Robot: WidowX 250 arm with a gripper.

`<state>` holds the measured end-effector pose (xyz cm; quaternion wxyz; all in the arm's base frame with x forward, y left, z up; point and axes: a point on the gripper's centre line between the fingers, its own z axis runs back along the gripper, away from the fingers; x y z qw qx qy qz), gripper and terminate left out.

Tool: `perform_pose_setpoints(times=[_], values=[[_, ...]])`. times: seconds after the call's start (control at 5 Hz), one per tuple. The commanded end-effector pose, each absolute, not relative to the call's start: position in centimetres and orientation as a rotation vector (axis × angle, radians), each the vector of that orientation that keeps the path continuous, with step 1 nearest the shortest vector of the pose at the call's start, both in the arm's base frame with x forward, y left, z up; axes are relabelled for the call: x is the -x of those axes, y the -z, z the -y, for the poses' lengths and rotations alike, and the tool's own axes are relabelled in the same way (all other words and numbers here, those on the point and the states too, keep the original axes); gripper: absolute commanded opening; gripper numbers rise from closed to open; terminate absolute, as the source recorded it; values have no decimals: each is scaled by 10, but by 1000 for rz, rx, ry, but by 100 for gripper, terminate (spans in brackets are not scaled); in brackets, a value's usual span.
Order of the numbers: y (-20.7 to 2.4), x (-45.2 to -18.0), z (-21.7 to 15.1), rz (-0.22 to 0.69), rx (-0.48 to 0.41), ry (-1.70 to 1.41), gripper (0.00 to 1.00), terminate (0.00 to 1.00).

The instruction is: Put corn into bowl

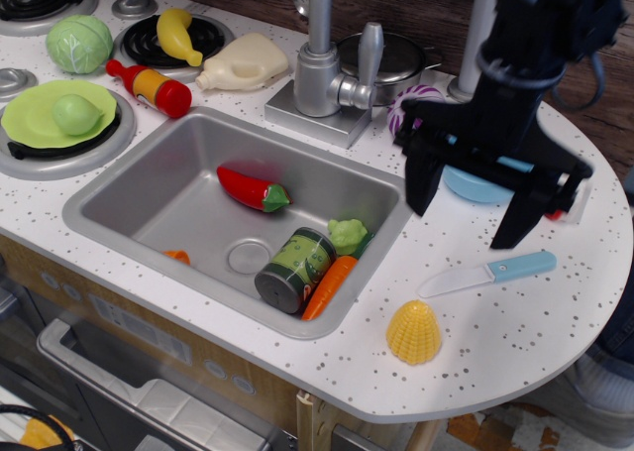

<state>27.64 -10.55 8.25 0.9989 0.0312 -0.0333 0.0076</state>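
The corn (414, 332), a yellow ribbed dome, sits on the speckled counter near the front edge, right of the sink. The light blue bowl (466, 185) stands further back on the counter and is mostly hidden behind my gripper. My black gripper (466, 211) hangs open and empty over the counter, its two fingers spread wide. It is above and behind the corn, in front of the bowl, with nothing between the jaws.
A toy knife (487, 273) with a blue handle lies right of the corn. The sink (178, 188) holds a red pepper (253, 189), a can (294, 269), a carrot (330, 283) and a green piece. The faucet (322, 64), a silver pot (396, 59) and a purple-striped toy (408, 102) stand behind.
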Motion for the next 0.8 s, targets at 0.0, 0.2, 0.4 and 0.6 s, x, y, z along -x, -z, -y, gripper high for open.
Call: perform_pose_setpoints(times=[0.0,0.2,0.4,0.6], values=[[-70,-265,110,146,-8,8,100,0],[-54,-260,110,149,19,4,100,0],[-45,-254,104,170,8,-4,100,0],[-44,-256,98,173,-2,0,100,0]])
